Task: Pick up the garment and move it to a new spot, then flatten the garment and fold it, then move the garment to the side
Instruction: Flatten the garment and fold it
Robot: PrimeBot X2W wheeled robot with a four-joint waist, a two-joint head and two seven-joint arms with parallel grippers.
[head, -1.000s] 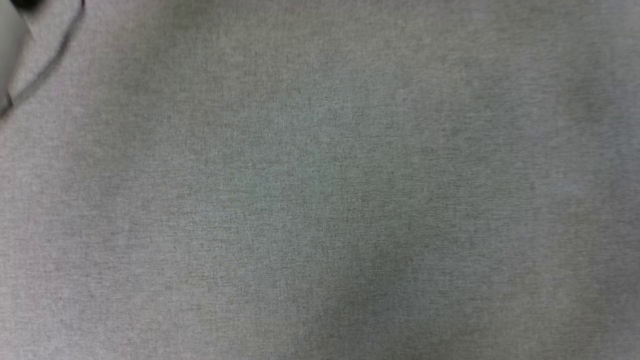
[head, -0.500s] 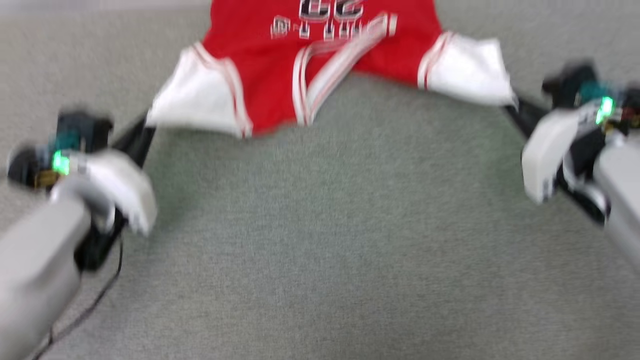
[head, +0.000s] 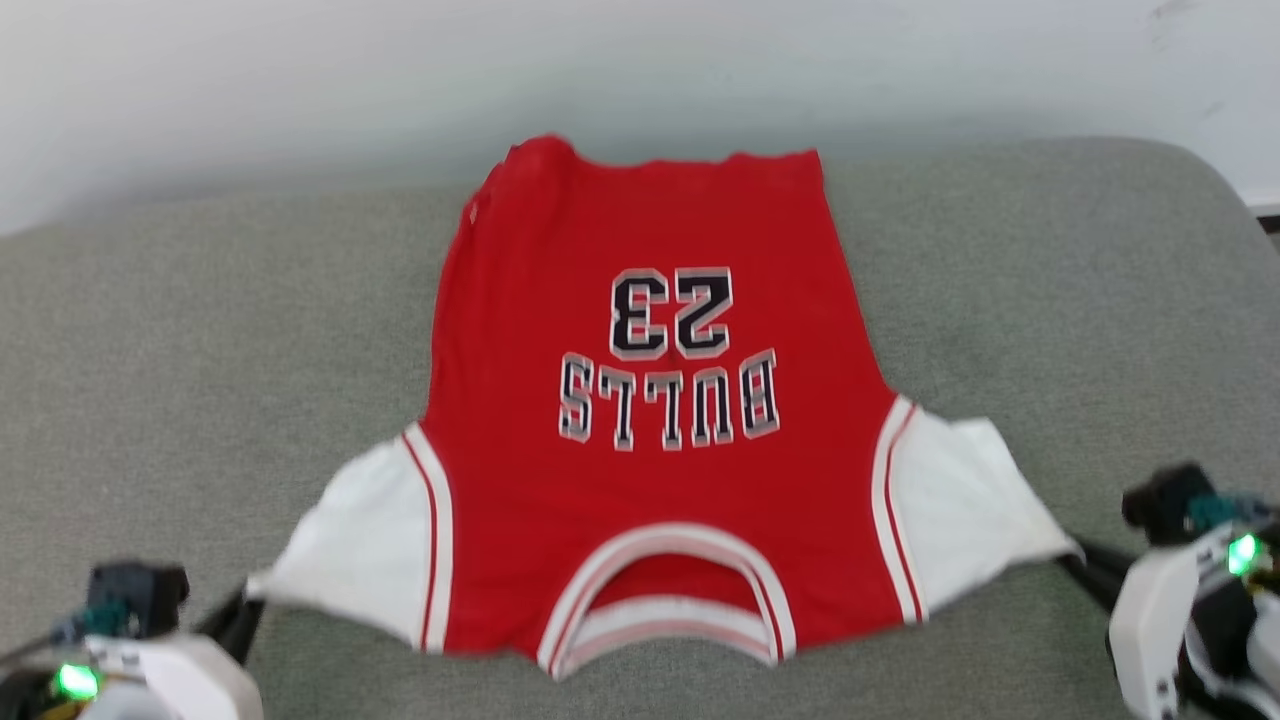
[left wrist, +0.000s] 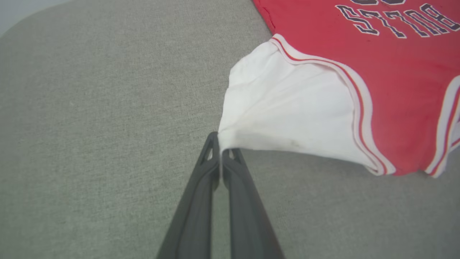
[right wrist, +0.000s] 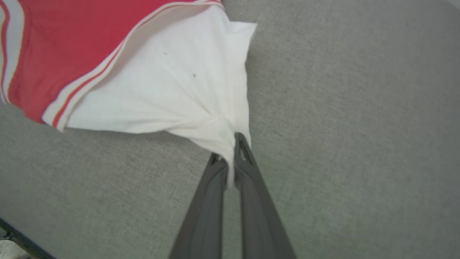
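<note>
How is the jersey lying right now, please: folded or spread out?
Spread out, print up: the garment lies flat on the grey cushion, sleeves held out by the left claw and right claw.

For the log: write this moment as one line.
garment: spread, print up, on grey surface | left pincer: shut on sleeve | right pincer: shut on sleeve

L tool (left wrist: 220,145) & R tool (right wrist: 230,151): 2 slim dark fingers (left wrist: 201,201) ea., white wrist shells (head: 1150,610), green LEDs (head: 1243,553).
</note>
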